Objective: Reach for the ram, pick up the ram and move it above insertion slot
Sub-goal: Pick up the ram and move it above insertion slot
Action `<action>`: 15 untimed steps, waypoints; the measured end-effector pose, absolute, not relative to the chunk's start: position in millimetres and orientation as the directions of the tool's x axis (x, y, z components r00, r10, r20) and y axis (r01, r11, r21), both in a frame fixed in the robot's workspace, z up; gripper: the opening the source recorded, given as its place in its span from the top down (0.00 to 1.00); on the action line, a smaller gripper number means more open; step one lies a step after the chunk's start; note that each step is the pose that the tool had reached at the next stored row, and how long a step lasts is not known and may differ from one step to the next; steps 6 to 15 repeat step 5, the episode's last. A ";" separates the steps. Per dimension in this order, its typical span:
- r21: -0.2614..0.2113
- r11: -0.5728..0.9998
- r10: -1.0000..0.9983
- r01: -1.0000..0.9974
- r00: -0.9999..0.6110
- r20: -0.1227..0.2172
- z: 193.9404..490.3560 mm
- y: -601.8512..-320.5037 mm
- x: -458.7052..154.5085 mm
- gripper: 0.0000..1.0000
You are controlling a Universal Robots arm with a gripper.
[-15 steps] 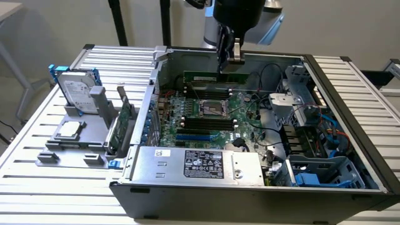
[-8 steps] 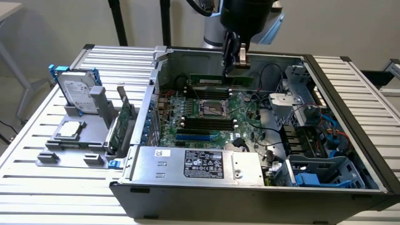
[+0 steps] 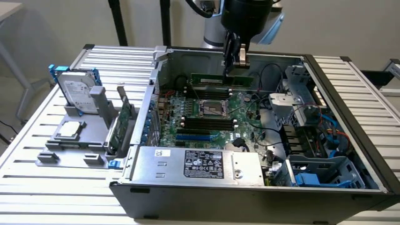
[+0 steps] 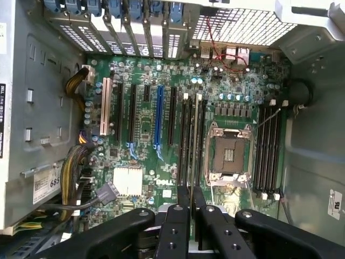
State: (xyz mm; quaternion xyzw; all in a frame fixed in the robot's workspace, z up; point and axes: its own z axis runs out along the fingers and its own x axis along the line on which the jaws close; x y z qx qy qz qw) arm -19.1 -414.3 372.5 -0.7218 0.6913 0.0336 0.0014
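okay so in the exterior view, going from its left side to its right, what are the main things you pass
Grey hard drive with blue rails → green expansion card → processor socket on the motherboard, with the ram in the end effector above it → blue drive cage at the case's right.

The ram (image 3: 222, 80) is green with a row of dark chips, held in the black claw (image 3: 236, 63). The motherboard (image 3: 206, 117) is green too, speckled with small silver and black parts. The insertion slot (image 4: 187, 141) is black, one of several parallel black strips; a blue slot (image 4: 158, 116) and a pinkish-white one (image 4: 105, 105) stand among others. The processor socket (image 4: 228, 154) is silver around a dark square. The case (image 3: 250, 197) is dark grey, and the power supply (image 3: 194, 165) is silver with a black label (white print). The surface (image 3: 50, 187) is pale ribbed metal. The hard drive (image 3: 80, 90) is grey with blue rails.
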 end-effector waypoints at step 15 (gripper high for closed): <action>0.044 -0.044 -0.998 -0.998 0.042 -0.051 372.4 -414.3 -19.2 0.86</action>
